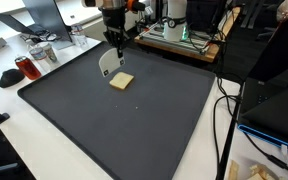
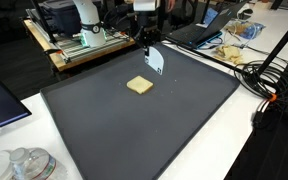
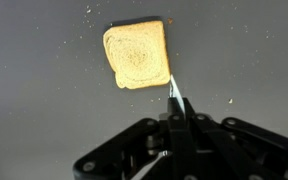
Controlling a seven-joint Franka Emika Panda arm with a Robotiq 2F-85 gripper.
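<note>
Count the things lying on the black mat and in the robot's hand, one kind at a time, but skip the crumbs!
Bread slice: 1
Flat white tool, gripped in the hand: 1
Total: 2

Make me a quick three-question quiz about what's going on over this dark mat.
1. True or false: the gripper is shut on a spatula.
2. The toast lies on: A) a plate, B) the mat, C) the spatula.
3. How many slices of toast are there?

Key: 1 true. 2 B. 3 one.
</note>
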